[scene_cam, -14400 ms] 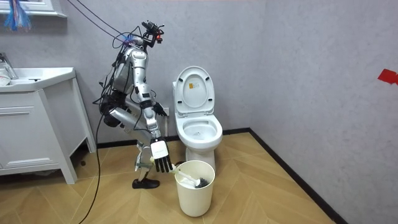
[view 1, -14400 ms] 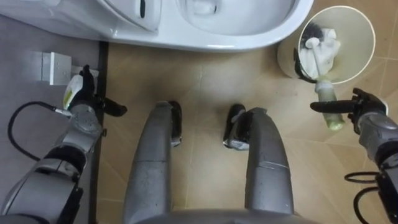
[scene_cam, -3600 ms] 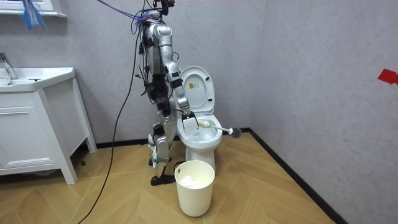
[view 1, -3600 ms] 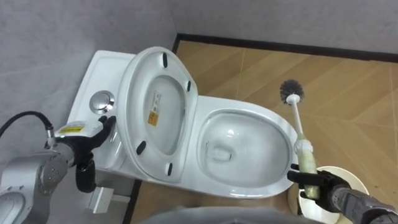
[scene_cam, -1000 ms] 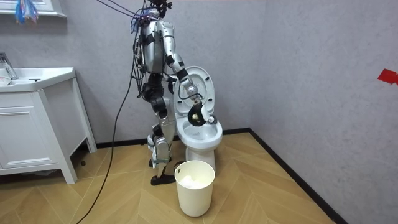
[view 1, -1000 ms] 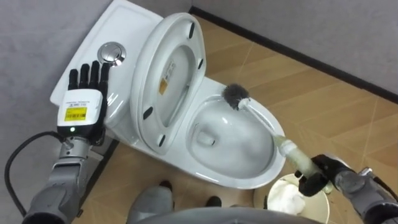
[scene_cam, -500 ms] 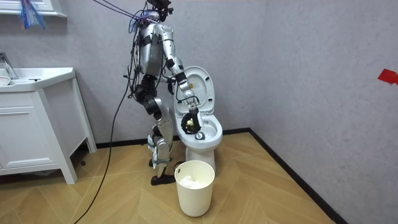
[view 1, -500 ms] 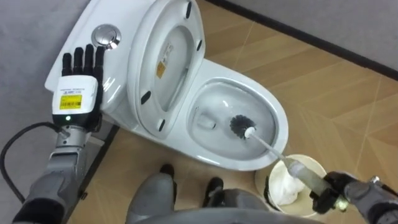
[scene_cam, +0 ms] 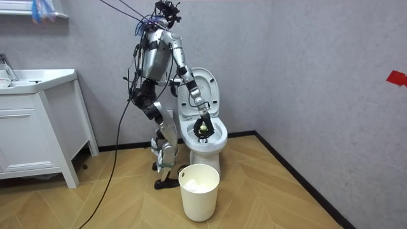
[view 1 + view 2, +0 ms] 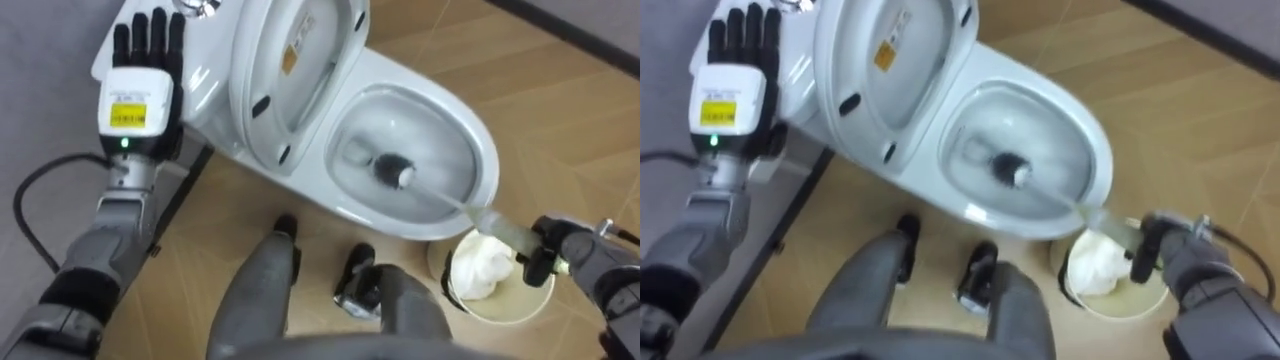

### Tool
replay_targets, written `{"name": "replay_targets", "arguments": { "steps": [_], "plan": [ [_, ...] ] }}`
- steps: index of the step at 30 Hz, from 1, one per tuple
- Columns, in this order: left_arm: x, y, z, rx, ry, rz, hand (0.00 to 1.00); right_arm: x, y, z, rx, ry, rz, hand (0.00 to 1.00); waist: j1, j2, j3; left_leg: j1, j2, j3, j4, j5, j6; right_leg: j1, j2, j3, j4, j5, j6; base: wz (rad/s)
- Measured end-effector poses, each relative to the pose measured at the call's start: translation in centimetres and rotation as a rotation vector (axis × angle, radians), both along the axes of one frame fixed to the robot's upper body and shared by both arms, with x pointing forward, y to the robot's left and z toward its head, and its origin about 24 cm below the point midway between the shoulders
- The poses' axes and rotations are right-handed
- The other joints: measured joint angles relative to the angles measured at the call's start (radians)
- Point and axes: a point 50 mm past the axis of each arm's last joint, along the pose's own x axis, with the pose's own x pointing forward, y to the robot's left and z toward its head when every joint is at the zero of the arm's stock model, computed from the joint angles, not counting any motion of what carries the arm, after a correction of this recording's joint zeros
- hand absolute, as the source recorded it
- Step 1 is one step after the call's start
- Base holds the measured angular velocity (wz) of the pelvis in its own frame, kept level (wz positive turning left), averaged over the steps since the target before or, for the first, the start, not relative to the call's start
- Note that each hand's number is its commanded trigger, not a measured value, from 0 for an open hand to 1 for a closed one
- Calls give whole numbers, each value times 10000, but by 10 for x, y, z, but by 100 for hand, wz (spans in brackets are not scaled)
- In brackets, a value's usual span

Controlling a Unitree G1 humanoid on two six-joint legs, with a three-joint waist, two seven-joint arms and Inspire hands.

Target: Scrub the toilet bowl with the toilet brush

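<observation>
Left eye view: brush [image 10: 447,198] head-first in bowl [image 10: 489,163]

Eye views taken from robot's head, aimed steeply down, close over toilet [image 10: 486,150], bucket [image 10: 515,300]. Room view taken from metres off, level; toilet, bucket shared.

Wood herringbone floor [image 10: 570,120]. White toilet [image 10: 483,150] stands on it, bowl just ahead of the right hand [image 10: 575,255], tank just beside the left hand [image 10: 140,85]. Round white bin [image 9: 199,202] stands on the floor right under the right hand, near the toilet's base. White vanity cabinet [image 9: 38,137] stands on the floor, well apart from both hands, at the room view's left.
</observation>
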Motion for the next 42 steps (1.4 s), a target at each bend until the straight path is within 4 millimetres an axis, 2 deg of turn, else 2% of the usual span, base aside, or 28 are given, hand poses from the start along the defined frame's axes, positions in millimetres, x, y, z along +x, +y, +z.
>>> {"name": "replay_targets", "arguments": {
  "steps": [2, 3, 5, 6, 8, 9, 12, 18, 22, 24, 31, 35, 37, 39, 42],
  "plan": [
    [4, -3, 4, 2, -277, -143, 0, 11, 1, 7, -39, -307, 62, 100, 35, -16, 11, -254, -36, -33, 182, -12, 5, -265, -129, -28, 330, -133, -2, 19],
    [8, -5, 8, 3, -468, -207, 0, 20, 2, 12, -106, -589, 152, 100, 72, -14, 45, -367, -38, -52, 304, -38, 0, -365, -146, -48, 441, -174, -14, 11],
    [12, -7, 11, -104, -634, -314, 0, 33, 2, 22, -327, -949, 403, 100, 200, -20, 50, -576, -19, -80, 491, -87, -19, -495, -103, -97, 493, -186, -34, 0],
    [15, -9, 15, -93, -791, -407, 0, 41, 2, 28, -441, -1202, 513, 100, 277, -28, 86, -660, -17, -138, 582, -110, -38, -531, -99, -150, 531, -190, -51, 0],
    [17, -9, 17, -85, -894, -503, 0, 53, 4, 37, -524, -1587, 600, 100, 294, -46, 96, -802, -22, -231, 760, -160, -50, -592, -113, -260, 632, -225, -80, 10],
    [19, -8, 21, 0, -1044, -556, 0, 60, 5, 43, -706, -1729, 699, 100, 306, -96, 125, -904, -25, -282, 826, -166, -57, -668, -118, -303, 676, -231, -87, 9],
    [23, -8, 28, 237, -1407, -769, 0, 69, 4, 52, -1066, -1921, 1022, 100, 332, -254, 220, -1187, -32, -324, 1097, -224, -64, -929, -211, -340, 993, -357, -100, 6],
    [21, -5, 33, 442, -1679, -921, 0, 82, 10, 63, -1961, -2214, 2060, 100, 442, -327, 259, -1389, -59, -180, 1096, -263, -17, -1184, -205, -226, 1024, -340, -70, -7],
    [21, -5, 33, 478, -1774, -931, 0, 89, 21, 67, -2759, -2164, 3222, 100, 553, -322, 257, -1399, -27, -179, 1136, -297, -38, -1185, -209, -330, 999, -339, -81, -4],
    [21, -5, 34, 484, -1818, -931, 0, 95, 31, 70, -3346, -2234, 4124, 100, 545, -296, 250, -1443, -34, -244, 1171, -301, -51, -1177, -252, -498, 1008, -358, -114, 8],
    [20, -5, 33, 279, -1822, -856, 0, 108, 63, 84, -4671, -2447, 6227, 100, 538, -271, 245, -1474, 9, -301, 1155, -361, -86, -1114, -174, -555, 888, -362, -113, -1],
    [18, -9, 31, -537, -1704, -752, 0, 99, 74, 84, -5105, -2398, 6890, 100, 500, -195, 207, -1445, 30, -403, 1128, -386, -109, -1009, -91, -632, 730, -342, -108, 3],
    [16, -10, 29, -829, -1618, -693, 0, 93, 74, 80, -4981, -2225, 6740, 100, 488, -131, 169, -1441, 37, -412, 1123, -403, -106, -976, -82, -665, 685, -341, -108, 0],
    [12, -9, 25, -1008, -1460, -601, 0, 86, 73, 75, -4797, -2062, 6518, 100, 409, -10, 98, -1410, 44, -406, 1141, -413, -90, -913, -76, -685, 623, -335, -99, 0],
    [9, -8, 21, -1213, -1260, -439, 0, 78, 75, 67, -4578, -1887, 6441, 100, 317, 44, 69, -1279, 64, -397, 1150, -430, -92, -760, -55, -710, 588, -334, -97, 0]
  ]
}}
